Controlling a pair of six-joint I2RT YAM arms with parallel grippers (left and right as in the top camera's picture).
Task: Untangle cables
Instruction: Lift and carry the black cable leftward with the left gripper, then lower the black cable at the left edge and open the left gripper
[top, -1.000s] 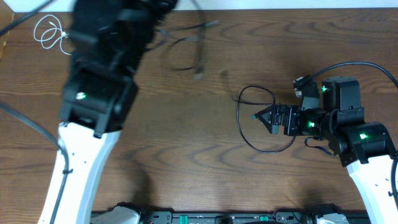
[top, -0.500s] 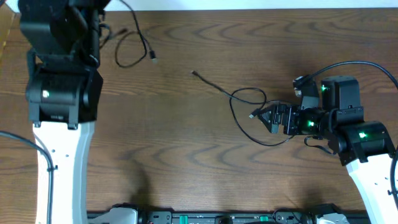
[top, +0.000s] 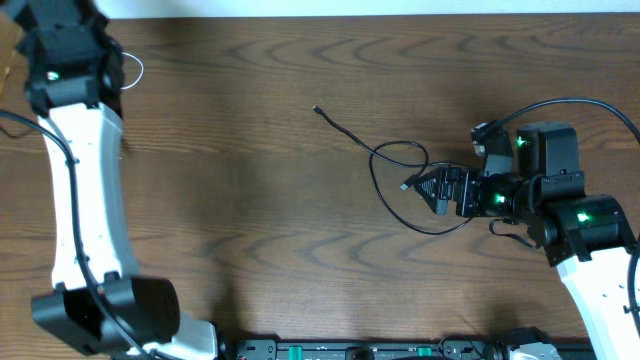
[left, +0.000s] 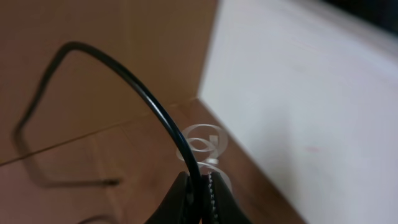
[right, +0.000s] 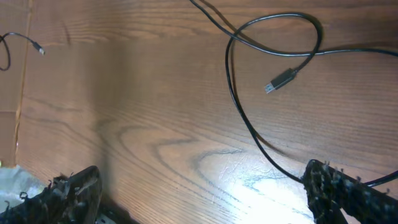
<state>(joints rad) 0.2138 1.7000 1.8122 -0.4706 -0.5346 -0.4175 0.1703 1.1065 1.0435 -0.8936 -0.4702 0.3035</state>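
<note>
My left gripper (left: 198, 194) is shut on a thin black cable (left: 134, 81), which arcs up and left from the jaws. The coiled white cable (left: 205, 140) lies just beyond the jaws, near the wall. In the overhead view the left arm (top: 62, 60) reaches into the far left corner, with a thin loop (top: 134, 68) beside it. The second black cable (top: 398, 152) lies looped on the table in front of my right gripper (top: 432, 189), which is open and empty. This cable (right: 273, 37) and its plug (right: 280, 79) show in the right wrist view beyond the open fingers (right: 202, 196).
The wooden table (top: 250, 200) ends at a white wall (left: 311, 93) at the back. A thick black robot cord (top: 580, 105) arcs over the right arm. The end of the held cable also shows far off in the right wrist view (right: 34, 42).
My left arm swung to the far left corner, pulling one black cable away from the other. The second cable's tail stretched toward the left. The right arm has not moved.
</note>
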